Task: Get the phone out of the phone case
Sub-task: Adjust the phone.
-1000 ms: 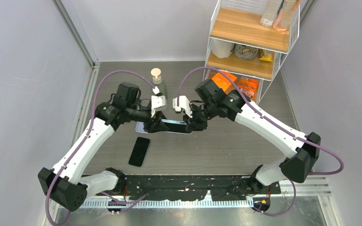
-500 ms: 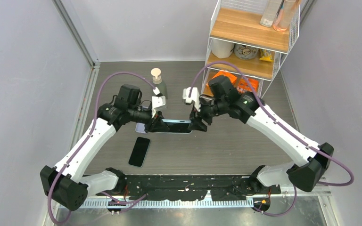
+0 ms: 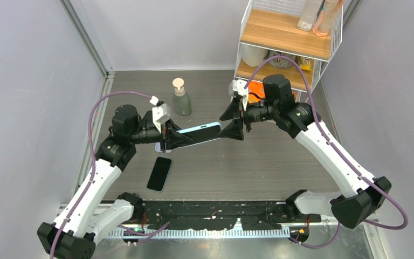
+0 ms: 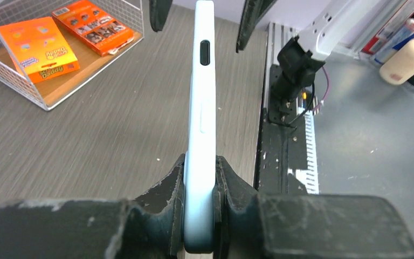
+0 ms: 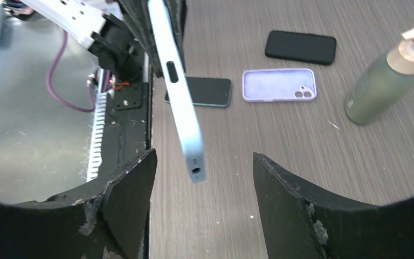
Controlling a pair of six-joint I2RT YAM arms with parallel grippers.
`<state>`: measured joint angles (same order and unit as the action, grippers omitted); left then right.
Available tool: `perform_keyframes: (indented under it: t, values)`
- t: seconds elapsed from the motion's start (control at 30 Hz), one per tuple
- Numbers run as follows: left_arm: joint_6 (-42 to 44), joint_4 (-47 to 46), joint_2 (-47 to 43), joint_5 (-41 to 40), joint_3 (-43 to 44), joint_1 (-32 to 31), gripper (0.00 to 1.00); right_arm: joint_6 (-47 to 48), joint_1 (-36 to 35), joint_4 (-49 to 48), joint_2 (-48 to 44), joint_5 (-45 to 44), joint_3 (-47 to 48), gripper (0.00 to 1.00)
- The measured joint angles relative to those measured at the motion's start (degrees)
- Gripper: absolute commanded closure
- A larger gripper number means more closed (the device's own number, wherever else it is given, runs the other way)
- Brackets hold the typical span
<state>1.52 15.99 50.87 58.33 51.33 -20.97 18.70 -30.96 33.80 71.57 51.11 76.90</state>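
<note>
The left gripper point(image 3: 172, 138) was clamped on one end of the light-blue phone case point(image 3: 202, 132), held above the middle of the worktop point(image 3: 259, 162), while the right gripper point(image 3: 232, 122) stood with jaws apart, straddling the other end without touching it.

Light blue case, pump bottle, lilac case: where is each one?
Light blue case point(image 4: 202, 118): left wrist view, its side edge.
Pump bottle point(image 3: 181, 101): top view, its green body.
Lilac case point(image 5: 272, 85): right wrist view, its flat middle.

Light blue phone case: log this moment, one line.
left gripper: shut on light blue phone case | right gripper: open around far end
</note>
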Motion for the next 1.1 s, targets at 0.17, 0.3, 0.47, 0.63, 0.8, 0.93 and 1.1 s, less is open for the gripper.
perform_keyframes:
  t: [0.17,0.3,0.47,0.63,0.8,0.93,1.1]
  values:
    - [-7.87,-8.13,0.61,0.26,-0.76,0.00,1.00,-3.93,0.22,-4.72,0.74,5.64,0.00,0.42]
    - [-13.64,-15.04,1.16,0.46,-2.86,0.00,1.00,-6.64,0.24,-7.50,2.73,9.03,0.00,0.61]
    - [-17.92,-19.87,1.66,0.83,-4.50,0.00,1.00,-8.74,0.24,-9.51,4.83,11.15,-0.07,0.93]
    - [-19.06,-20.94,1.75,2.21,-4.85,0.04,0.58,-8.96,0.35,-9.35,4.98,13.05,-0.09,0.95]
    - [-9.70,-10.36,1.92,1.75,-1.22,0.04,0.25,-3.08,0.28,-1.73,4.98,8.04,0.92,0.95]
    - [1.01,0.66,3.37,1.25,4.11,-0.31,0.18,2.73,-0.20,5.01,4.98,3.32,2.64,0.95]
    - [11.41,12.02,8.74,0.04,9.16,-1.88,0.16,7.63,-3.23,9.75,4.98,-2.03,4.46,0.95]
